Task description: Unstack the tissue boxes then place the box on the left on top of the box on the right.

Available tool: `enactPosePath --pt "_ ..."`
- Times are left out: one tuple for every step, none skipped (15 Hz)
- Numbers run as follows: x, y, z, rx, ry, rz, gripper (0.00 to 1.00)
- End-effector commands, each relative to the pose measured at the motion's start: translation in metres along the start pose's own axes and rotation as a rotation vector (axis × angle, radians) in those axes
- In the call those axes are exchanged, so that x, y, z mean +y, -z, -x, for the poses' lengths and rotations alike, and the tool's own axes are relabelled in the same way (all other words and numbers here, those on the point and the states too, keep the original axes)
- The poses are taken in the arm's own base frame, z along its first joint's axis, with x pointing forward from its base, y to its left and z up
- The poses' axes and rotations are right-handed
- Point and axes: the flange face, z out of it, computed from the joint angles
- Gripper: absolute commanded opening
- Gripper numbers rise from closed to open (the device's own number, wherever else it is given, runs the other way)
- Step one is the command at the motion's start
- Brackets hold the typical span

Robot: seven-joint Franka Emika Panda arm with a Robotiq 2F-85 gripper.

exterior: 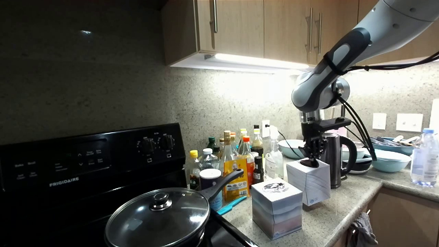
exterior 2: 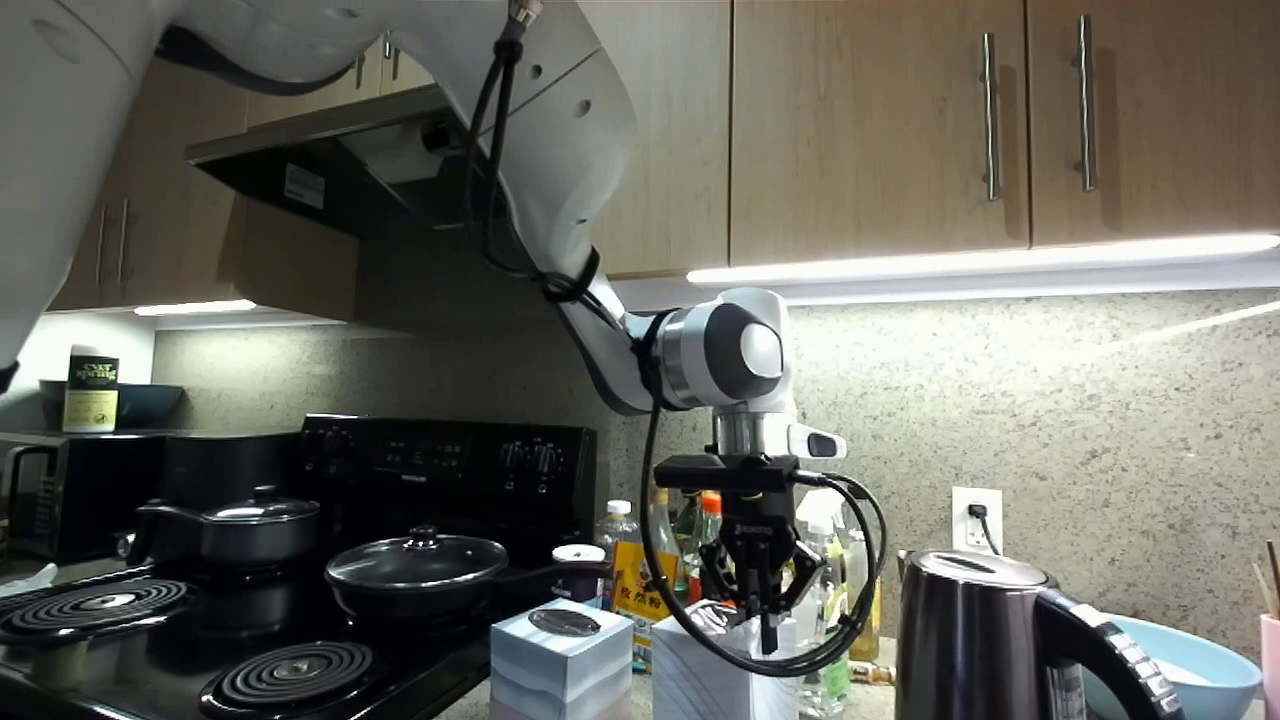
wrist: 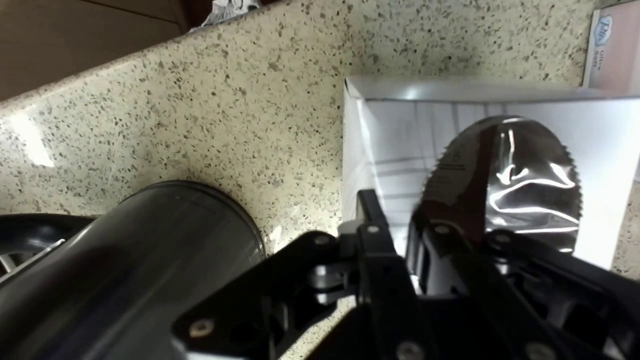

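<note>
Two tissue boxes stand side by side on the counter in both exterior views. Nearer the stove is the left box [exterior: 277, 212], upright, with blue-grey and pinkish wavy sides; a pink corner of this box [wrist: 617, 55] enters the wrist view. The right box [exterior: 308, 181] is white with fine lines, and a dark shadow under its near edge suggests it is slightly raised or tilted. My gripper [wrist: 393, 207] pinches its kettle-side top edge. One finger [wrist: 371, 205] lies outside the wall; the other reaches into the oval opening, its tip hidden. In an exterior view the gripper [exterior 2: 760, 620] points straight down.
A dark steel kettle [wrist: 150, 280] stands close beside the held box. Several bottles [exterior: 228, 154] line the wall behind. A lidded pan [exterior: 157, 216] sits on the stove, its handle angled toward the bottles. Bowls [exterior: 391, 161] stand beyond the kettle. The counter edge [wrist: 145, 55] runs nearby.
</note>
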Motion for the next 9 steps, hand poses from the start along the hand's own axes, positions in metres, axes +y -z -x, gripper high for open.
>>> enactPosePath --pt "0.004 -0.003 -0.007 0.019 -0.007 -0.01 0.42" --pt "0.004 -0.003 -0.008 0.018 -0.009 -0.01 0.47" --pt "0.005 -0.001 -0.009 0.02 -0.015 -0.007 0.53" --pt "0.006 -0.001 -0.01 0.023 -0.017 -0.007 0.6" --pt "0.006 0.001 -0.01 0.026 -0.02 -0.004 0.68" --pt "0.007 0.002 -0.011 0.029 -0.022 -0.003 0.73" --pt "0.007 0.005 -0.011 0.033 -0.026 0.0 0.79" --pt "0.008 0.006 -0.012 0.035 -0.028 0.0 0.86" --pt "0.008 0.009 -0.011 0.036 -0.034 0.0 0.92"
